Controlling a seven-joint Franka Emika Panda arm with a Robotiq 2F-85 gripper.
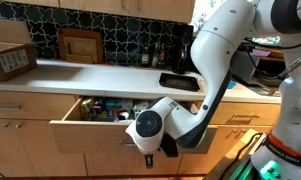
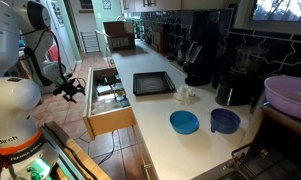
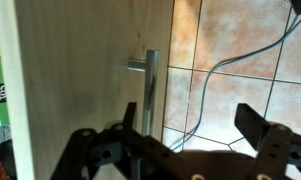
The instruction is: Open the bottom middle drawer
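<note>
Opening appears partly done: drawer (image 1: 85, 135) stands out past the counter (image 1: 100, 72) front edge; gripper (image 3: 175, 140) spread near handle (image 3: 151, 85); next, pull it further out

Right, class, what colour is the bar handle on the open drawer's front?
Silver; the handle shows best in the wrist view.

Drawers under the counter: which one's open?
The wide middle drawer, pulled out with contents showing; the narrower fronts beside it sit flush.
</note>
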